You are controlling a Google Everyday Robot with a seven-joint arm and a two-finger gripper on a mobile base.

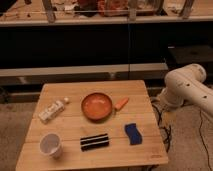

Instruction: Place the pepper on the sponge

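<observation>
Pepper, camera view: orange, lying flat on the worktop just beside the orange bowl; sponge, blue, lies apart from it with nothing on top; so the pepper is not on the sponge. Claw out of shot; whether it stands apart or together I cannot tell; pepper and sponge both lie clear of it. Step in hand, as I judge: the reach for the pepper; next move calls for the claw brought down over it, closing across its narrow body, clear of the bowl's rim. Arm: white, bent, off the worktop on the pepper's side, running out of frame.
</observation>
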